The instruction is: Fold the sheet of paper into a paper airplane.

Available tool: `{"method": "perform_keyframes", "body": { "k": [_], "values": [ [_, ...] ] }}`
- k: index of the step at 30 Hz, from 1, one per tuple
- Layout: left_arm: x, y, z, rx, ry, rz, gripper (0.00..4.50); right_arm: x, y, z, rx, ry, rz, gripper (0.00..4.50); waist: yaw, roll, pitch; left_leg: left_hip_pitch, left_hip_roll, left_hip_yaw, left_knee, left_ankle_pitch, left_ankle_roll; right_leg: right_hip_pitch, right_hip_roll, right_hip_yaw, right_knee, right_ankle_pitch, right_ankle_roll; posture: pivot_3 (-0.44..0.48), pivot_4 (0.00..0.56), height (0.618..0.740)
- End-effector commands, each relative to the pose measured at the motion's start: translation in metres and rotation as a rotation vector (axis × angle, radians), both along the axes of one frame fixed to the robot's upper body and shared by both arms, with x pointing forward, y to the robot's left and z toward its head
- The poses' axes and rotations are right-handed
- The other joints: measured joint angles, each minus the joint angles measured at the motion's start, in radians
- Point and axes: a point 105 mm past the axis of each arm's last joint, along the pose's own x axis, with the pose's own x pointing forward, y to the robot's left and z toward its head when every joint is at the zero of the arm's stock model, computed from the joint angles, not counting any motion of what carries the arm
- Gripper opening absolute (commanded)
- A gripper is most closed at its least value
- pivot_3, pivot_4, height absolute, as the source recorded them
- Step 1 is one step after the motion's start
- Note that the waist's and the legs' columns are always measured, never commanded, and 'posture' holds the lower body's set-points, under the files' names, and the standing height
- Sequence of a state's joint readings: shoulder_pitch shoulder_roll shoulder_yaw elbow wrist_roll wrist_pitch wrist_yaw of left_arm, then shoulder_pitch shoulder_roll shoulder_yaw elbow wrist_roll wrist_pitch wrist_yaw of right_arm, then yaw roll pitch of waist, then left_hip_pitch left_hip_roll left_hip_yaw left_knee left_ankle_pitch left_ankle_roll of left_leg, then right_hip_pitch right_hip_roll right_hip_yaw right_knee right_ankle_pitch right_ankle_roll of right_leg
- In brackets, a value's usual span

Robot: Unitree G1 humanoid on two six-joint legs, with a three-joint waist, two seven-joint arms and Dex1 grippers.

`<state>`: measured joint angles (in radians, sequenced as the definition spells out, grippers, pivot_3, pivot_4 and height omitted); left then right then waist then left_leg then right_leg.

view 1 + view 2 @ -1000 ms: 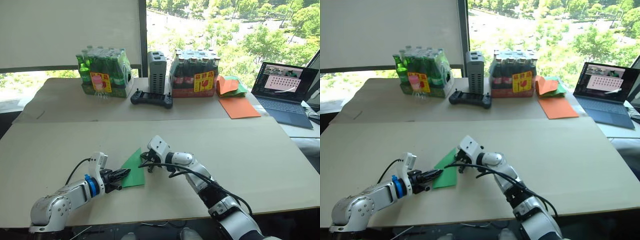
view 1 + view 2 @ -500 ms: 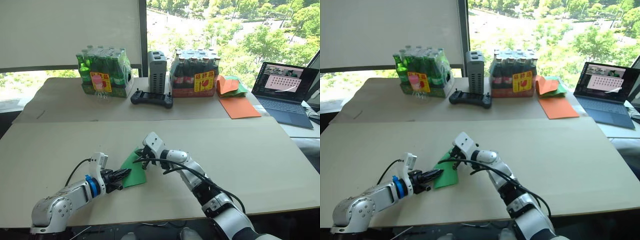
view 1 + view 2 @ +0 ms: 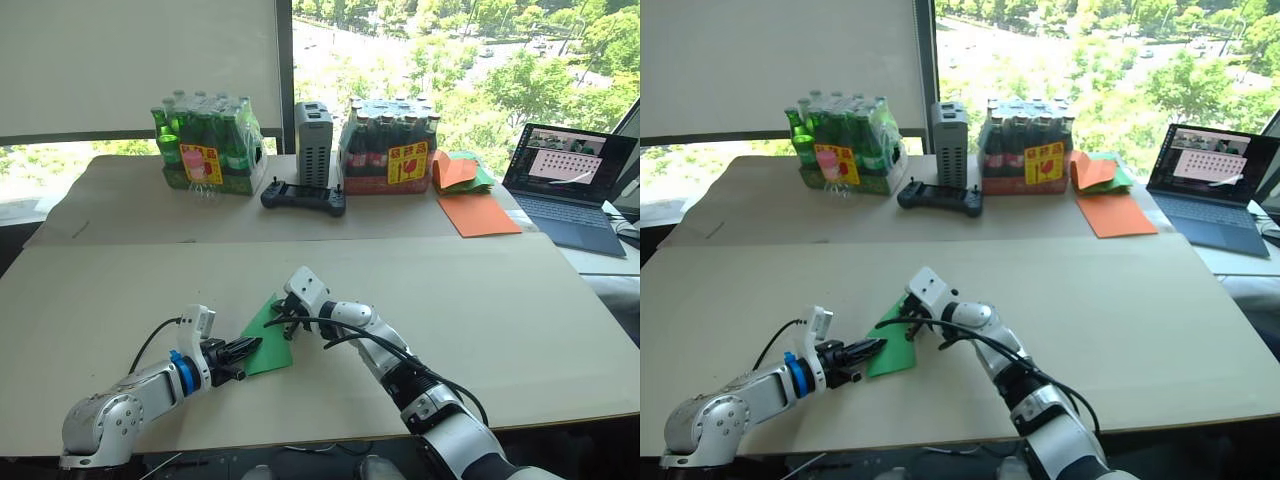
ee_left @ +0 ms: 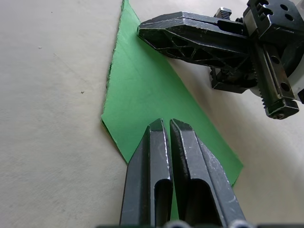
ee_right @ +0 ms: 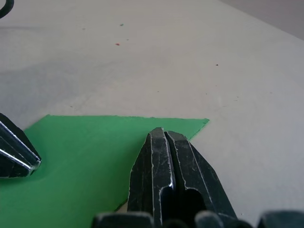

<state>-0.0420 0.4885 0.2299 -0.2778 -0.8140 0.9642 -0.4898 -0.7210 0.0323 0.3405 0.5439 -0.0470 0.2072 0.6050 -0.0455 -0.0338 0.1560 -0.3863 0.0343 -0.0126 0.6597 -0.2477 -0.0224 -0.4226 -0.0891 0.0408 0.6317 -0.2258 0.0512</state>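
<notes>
The folded sheet of paper (image 3: 264,335) lay near the table's (image 3: 520,310) front edge between both closed grippers, left gripper (image 4: 165,124) pressing its near end, right gripper (image 5: 164,134) its far point.

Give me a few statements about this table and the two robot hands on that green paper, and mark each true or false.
1. Both grippers rest on the green paper. True: the left gripper and right gripper both press on it, fingers shut.
2. The paper is a finished airplane. False: it lies flat as a folded pointed shape.
3. A laptop stands open at the table's far right. True.
4. The orange sheets lie beside the left gripper. False: they lie far off, near the laptop.
5. A black controller lies between two bottle packs. True.
</notes>
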Motion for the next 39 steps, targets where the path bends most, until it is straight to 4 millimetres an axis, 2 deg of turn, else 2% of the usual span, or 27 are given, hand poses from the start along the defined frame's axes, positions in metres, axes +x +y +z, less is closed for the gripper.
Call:
{"method": "perform_keyframes", "body": {
  "k": [1,15,27,39],
  "values": [
    [-0.003,-0.001,0.000,0.004,0.006,-0.005,0.24,0.004,0.009,0.014,0.024,-0.048,0.003,0.00,0.000,0.000,0.000,0.000,0.000,0.000,0.000,0.000,0.000,0.000,0.000,0.000,0.000,0.000,0.000,0.000,0.150,0.727],
    [-0.005,-0.001,0.000,0.003,0.006,-0.006,0.24,0.023,0.010,0.022,0.042,-0.068,-0.093,0.00,-0.002,0.000,0.000,0.000,0.000,0.000,0.000,0.000,0.000,0.000,0.000,0.000,0.000,0.000,0.000,0.000,0.150,0.727],
    [-0.004,0.000,0.002,0.008,0.003,-0.008,0.24,0.006,0.016,0.011,0.011,-0.046,-0.002,0.00,-0.002,0.000,0.000,-0.001,0.000,0.000,0.000,0.000,0.000,-0.001,0.000,0.000,0.000,0.000,0.000,0.000,0.150,0.727],
    [-0.004,0.000,0.001,0.007,0.005,-0.009,0.24,0.004,0.004,-0.003,-0.038,-0.011,-0.029,0.00,-0.002,0.000,0.000,-0.001,0.000,0.000,0.000,0.000,0.000,-0.001,0.000,0.000,0.000,0.000,0.000,0.000,0.150,0.727]
  ]
}}
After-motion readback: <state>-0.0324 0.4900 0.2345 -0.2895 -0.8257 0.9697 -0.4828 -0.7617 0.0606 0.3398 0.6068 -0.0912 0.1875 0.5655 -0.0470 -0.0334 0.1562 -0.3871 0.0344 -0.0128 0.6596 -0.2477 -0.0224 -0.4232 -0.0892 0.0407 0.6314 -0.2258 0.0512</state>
